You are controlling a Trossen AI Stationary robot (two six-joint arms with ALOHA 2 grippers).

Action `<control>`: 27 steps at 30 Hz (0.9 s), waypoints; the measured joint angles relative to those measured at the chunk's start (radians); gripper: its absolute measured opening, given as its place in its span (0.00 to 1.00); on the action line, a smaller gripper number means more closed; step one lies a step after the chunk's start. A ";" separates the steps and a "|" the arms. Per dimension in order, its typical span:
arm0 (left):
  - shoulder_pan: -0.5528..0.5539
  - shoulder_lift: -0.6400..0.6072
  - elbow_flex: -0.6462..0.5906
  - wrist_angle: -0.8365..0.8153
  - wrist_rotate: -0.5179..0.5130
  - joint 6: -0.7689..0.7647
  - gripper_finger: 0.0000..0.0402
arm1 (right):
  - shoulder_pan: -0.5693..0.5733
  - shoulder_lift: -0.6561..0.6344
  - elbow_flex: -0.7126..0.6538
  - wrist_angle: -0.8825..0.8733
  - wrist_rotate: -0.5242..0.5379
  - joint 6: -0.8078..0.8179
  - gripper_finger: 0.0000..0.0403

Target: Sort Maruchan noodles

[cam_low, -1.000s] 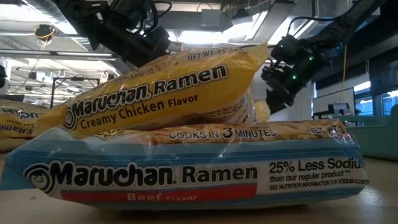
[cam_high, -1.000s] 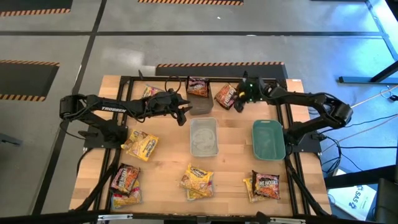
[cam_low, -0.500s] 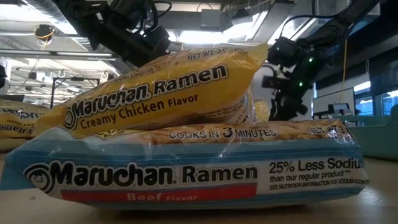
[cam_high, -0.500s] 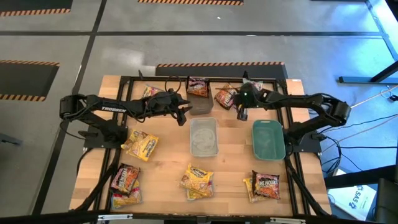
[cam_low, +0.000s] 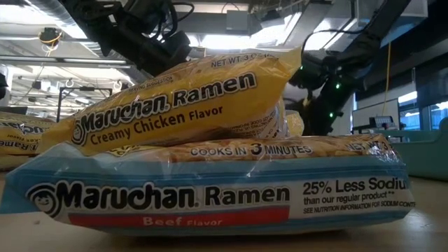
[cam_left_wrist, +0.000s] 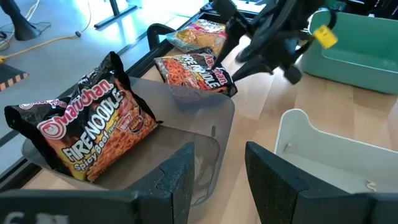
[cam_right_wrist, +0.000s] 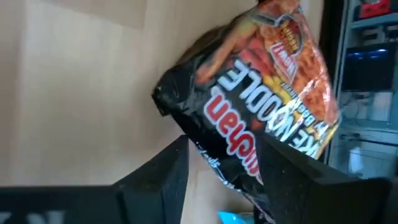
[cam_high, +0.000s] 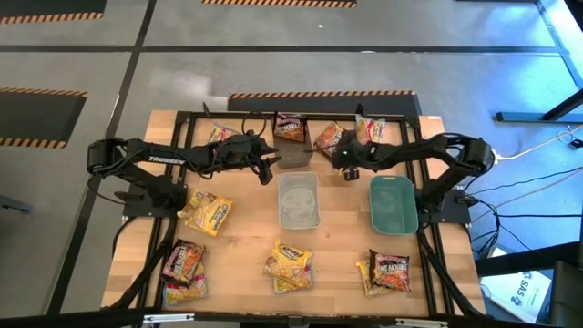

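Overhead lights are washing the tabletop (cam_high: 346, 205) evenly, leaving only soft, short shadows, while ceiling fixtures are blowing out white behind the arms in the low view. The dark packet (cam_right_wrist: 261, 106) is smearing with motion blur in the right wrist view, and blue window light is glaring off the floor (cam_high: 510, 55).
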State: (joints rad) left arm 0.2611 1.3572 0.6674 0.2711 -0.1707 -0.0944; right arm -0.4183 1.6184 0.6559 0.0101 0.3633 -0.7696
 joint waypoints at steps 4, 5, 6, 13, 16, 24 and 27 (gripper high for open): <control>-0.003 0.000 0.000 0.001 0.000 0.000 0.34 | 0.001 0.062 0.001 0.058 0.091 -0.015 0.39; -0.003 0.000 0.000 0.004 0.000 0.000 0.34 | 0.001 0.073 0.001 0.071 0.118 -0.012 0.38; -0.003 0.000 0.000 0.009 0.000 0.000 0.34 | 0.000 0.081 0.000 0.085 0.128 -0.010 0.38; -0.003 0.000 0.000 0.010 0.000 0.000 0.34 | -0.001 0.085 0.000 0.113 0.125 -0.002 0.21; -0.003 0.000 0.000 0.010 0.000 0.000 0.34 | -0.001 0.084 0.001 0.115 0.128 0.002 0.09; -0.002 0.000 0.000 0.011 0.000 0.000 0.34 | 0.000 0.070 0.001 0.110 0.114 0.057 0.01; -0.002 0.000 0.000 0.012 0.000 0.000 0.34 | 0.000 0.036 -0.002 0.089 0.062 0.083 0.00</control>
State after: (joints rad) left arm 0.2588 1.3575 0.6678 0.2828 -0.1711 -0.0940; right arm -0.4183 1.6546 0.6541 0.0986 0.4257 -0.6870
